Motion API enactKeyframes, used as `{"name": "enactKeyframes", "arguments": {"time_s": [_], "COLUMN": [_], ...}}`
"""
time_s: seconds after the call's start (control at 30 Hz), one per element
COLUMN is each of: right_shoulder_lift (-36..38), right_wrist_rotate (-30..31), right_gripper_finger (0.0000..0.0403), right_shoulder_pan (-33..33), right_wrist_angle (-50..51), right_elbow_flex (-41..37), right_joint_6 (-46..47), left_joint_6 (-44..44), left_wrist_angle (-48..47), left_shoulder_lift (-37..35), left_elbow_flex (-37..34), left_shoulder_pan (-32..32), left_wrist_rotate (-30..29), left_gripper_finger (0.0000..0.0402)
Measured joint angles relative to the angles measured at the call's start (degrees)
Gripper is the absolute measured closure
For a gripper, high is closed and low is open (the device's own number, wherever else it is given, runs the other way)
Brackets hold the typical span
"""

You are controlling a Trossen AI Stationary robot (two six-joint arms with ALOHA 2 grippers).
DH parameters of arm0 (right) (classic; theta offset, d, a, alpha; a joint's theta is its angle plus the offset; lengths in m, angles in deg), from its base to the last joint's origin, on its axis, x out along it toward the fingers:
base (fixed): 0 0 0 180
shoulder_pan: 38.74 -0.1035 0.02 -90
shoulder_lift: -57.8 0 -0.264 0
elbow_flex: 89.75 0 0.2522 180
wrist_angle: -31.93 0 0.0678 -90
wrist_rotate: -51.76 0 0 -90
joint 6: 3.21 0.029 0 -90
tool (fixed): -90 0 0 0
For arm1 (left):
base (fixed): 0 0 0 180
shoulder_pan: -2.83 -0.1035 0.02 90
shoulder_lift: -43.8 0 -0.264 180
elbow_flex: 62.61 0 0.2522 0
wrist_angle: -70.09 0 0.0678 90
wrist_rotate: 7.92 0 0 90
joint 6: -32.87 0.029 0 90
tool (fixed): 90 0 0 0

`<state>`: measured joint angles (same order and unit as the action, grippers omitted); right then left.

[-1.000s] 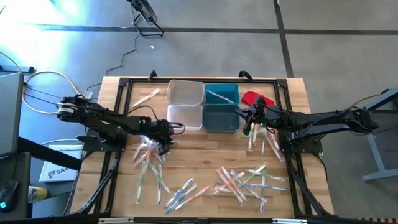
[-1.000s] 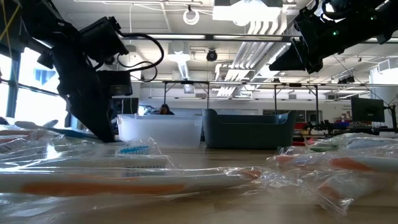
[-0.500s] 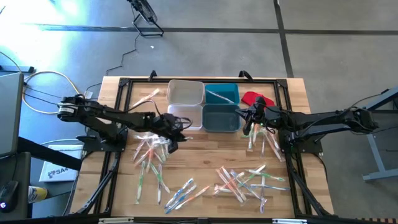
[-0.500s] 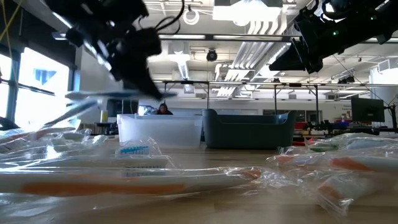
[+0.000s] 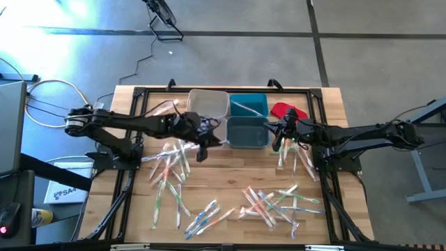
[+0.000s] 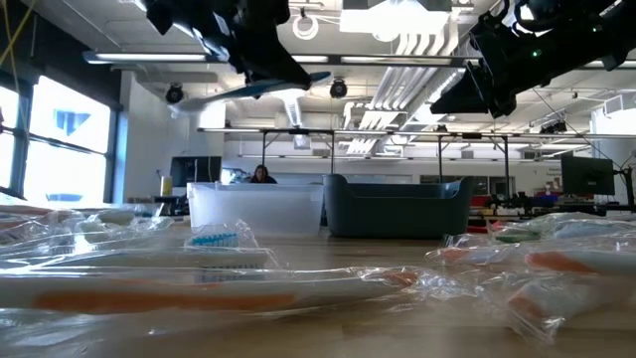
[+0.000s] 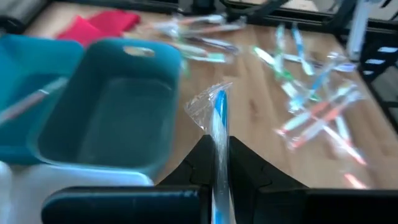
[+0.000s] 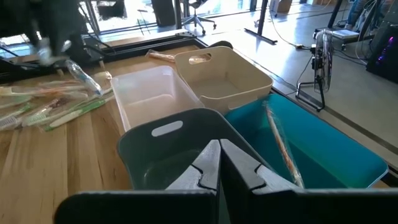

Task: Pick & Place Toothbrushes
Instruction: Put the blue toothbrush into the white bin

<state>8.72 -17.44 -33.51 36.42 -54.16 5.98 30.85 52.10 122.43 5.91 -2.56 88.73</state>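
Note:
My left gripper (image 5: 203,148) hovers over the near right corner of the white bin (image 5: 206,130), next to the dark grey-blue bin (image 7: 102,127), and is shut on one wrapped toothbrush (image 7: 217,115) with a blue accent. My right gripper (image 8: 219,160) is shut on nothing and hangs by the right edge of the dark bin (image 5: 248,132). More wrapped toothbrushes lie flat on the table in loose piles (image 5: 167,171), (image 5: 272,202), (image 5: 296,157). One lies in the teal bin (image 8: 277,140). My left gripper pinches the toothbrush between its two fingers (image 7: 200,158), partway along the handle (image 7: 217,146). The fingers lie along the brush, whose wrapped blue end (image 7: 214,99) sticks out past the fingertips. It is lifted clear of the table and shows nearly level in the low view (image 6: 253,89).
Four bins stand in a block at the far middle: beige (image 5: 208,103), teal (image 5: 249,104), white and dark grey-blue. A red cloth-like piece (image 5: 287,110) lies right of the teal bin. One toothbrush (image 5: 164,109) lies left of the beige bin. Black frame rails border the table.
My left gripper has risen from the left pile and moved right and toward the far edge, to the bins. It carries one wrapped toothbrush, which was down at the table and is now lifted clear. The right arm has kept still.

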Motion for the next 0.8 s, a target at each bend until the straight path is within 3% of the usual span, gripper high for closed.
{"name": "enactKeyframes", "arguments": {"time_s": [0.37,0.8], "right_shoulder_lift": [0.0,0.0], "right_wrist_rotate": [-0.1,0.1], "right_gripper_finger": [0.0400,0.0400], "right_shoulder_pan": [0.0,0.0], "right_wrist_angle": [0.1,0.0], "right_elbow_flex": [0.0,0.0], "right_joint_6": [0.0,0.0], "left_joint_6": [10.3,13.6], "left_wrist_angle": [1.9,9.0], "left_shoulder_lift": [0.0,1.4], "left_elbow_flex": [1.7,1.8], "left_shoulder_pan": [-10.4,-21.9], "left_wrist_rotate": [0.5,1.9], "left_gripper_finger": [0.0384,0.0384]}}
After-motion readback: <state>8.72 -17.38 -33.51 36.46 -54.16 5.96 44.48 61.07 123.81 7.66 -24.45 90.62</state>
